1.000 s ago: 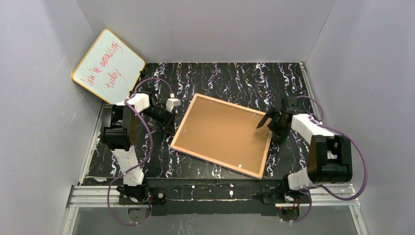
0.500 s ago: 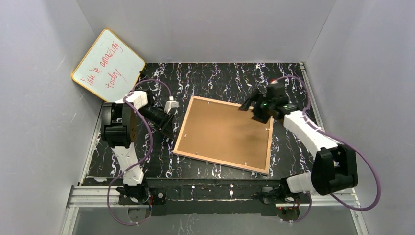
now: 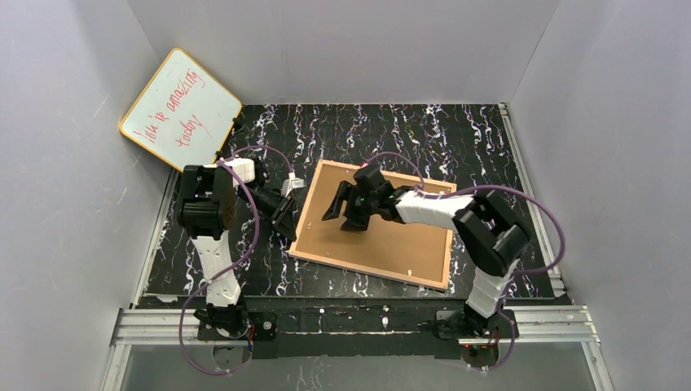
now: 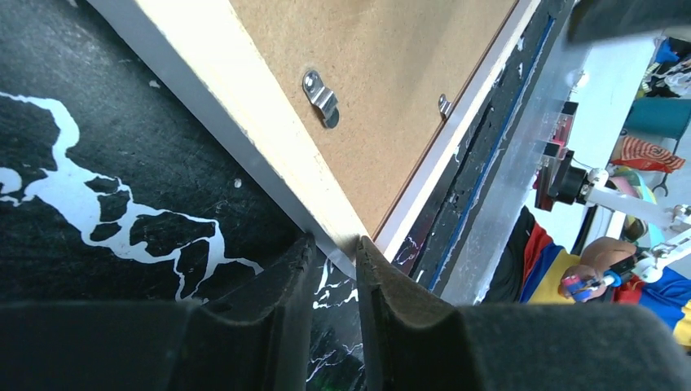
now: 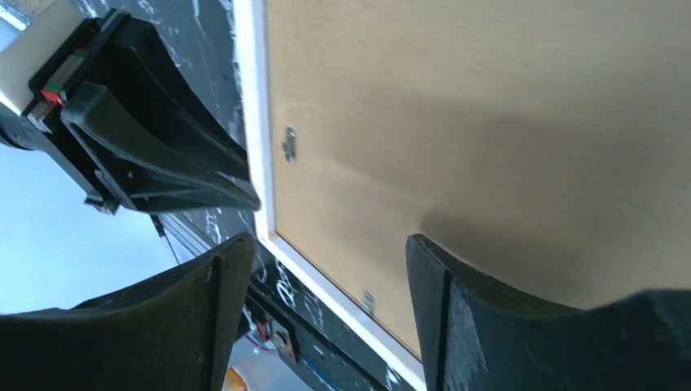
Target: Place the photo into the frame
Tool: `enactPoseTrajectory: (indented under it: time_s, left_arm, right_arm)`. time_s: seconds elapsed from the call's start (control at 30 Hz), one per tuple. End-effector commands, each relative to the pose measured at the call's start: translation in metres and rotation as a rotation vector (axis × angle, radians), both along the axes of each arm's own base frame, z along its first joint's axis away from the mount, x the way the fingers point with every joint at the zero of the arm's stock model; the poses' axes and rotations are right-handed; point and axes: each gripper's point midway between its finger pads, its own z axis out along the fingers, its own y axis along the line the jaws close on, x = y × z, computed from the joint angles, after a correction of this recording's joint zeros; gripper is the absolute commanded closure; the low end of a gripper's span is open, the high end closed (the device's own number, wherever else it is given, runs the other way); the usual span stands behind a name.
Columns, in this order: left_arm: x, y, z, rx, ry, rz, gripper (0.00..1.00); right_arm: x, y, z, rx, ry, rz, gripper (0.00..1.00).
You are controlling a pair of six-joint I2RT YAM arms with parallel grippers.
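The frame (image 3: 445, 246) lies back up on the black marbled table, its tan rim around a brown backing board (image 3: 399, 232) held by small metal clips (image 4: 320, 98). The photo is not in view. My left gripper (image 3: 287, 221) is at the frame's near left corner. In the left wrist view its jaws (image 4: 334, 244) stand close together with the corner of the rim (image 4: 269, 138) pinched between them. My right gripper (image 3: 343, 217) is open and empty, hovering over the left part of the backing board (image 5: 489, 122), next to the left rim (image 5: 254, 122).
A yellow-rimmed whiteboard (image 3: 181, 110) with red writing leans in the back left corner. Grey walls close in three sides. The left gripper (image 5: 163, 163) sits close beside the right one. A metal rail (image 3: 358, 322) runs along the near edge.
My right arm has swung from the frame's right edge across the backing board to its left part. The frame shifted and turned slightly. My left gripper moved to the frame's left corner.
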Motion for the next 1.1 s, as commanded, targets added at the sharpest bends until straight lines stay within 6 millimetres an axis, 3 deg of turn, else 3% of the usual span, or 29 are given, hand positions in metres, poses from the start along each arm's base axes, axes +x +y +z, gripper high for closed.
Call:
enactPoseTrajectory:
  time_s: [0.0, 0.13, 0.3, 1.07]
  left_arm:
    - [0.000, 0.001, -0.010, 0.018, -0.022, -0.007, 0.79]
    - [-0.002, 0.002, -0.014, 0.028, -0.016, -0.003, 0.82]
    - [-0.001, 0.003, -0.016, 0.037, -0.018, 0.001, 0.84]
    - [0.000, 0.002, -0.016, 0.035, -0.030, 0.005, 0.87]
  right_arm:
    - [0.009, 0.058, 0.025, 0.136, -0.046, 0.041, 0.25]
    - [0.006, 0.082, 0.011, 0.136, -0.020, 0.062, 0.28]
    - [0.003, 0.097, -0.003, 0.131, 0.011, 0.078, 0.30]
    - [0.015, 0.108, -0.023, 0.110, 0.000, 0.066, 0.35]
